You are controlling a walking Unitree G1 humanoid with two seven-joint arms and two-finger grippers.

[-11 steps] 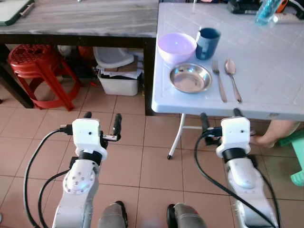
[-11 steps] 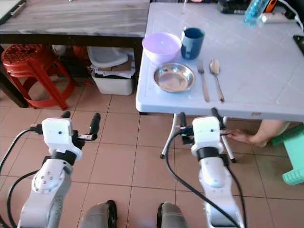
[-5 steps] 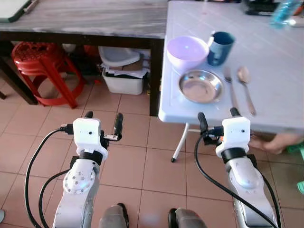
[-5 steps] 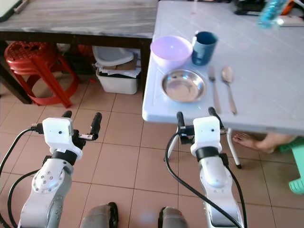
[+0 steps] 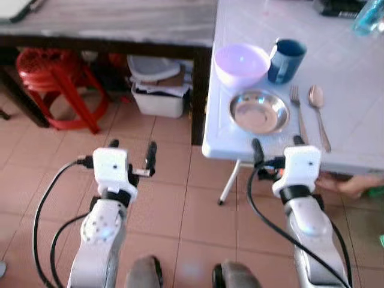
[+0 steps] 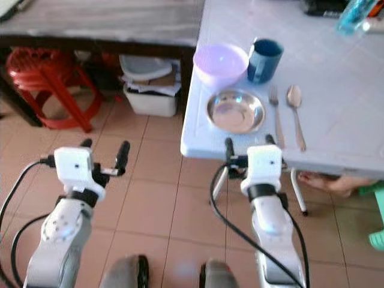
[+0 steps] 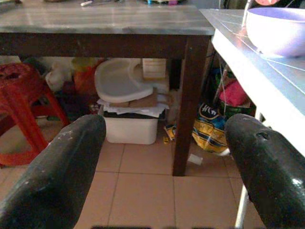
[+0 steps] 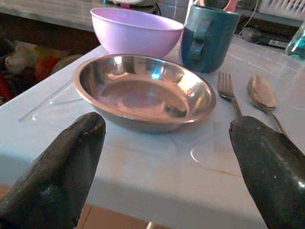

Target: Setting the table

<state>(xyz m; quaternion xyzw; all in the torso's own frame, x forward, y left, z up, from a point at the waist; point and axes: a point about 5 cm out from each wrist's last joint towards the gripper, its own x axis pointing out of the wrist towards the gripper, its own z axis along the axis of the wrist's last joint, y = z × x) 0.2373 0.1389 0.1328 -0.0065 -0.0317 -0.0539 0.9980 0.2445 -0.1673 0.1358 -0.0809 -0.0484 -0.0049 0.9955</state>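
White table (image 5: 354, 78): steel dish (image 5: 258, 111), bowl (image 5: 241, 63), mug (image 5: 286, 59).

- The left arm reaches forward from the robot's left side, its silver forearm rising to a white wrist block with black cables looping off it.
- The left gripper (image 5: 131, 147) points ahead, its two black fingers (image 7: 57, 171) spread wide apart and holding nothing.
- The right arm extends forward in the same way, level with the left.
- The right gripper (image 5: 276, 144) also points ahead, its fingers (image 8: 52, 169) parted wide and empty.
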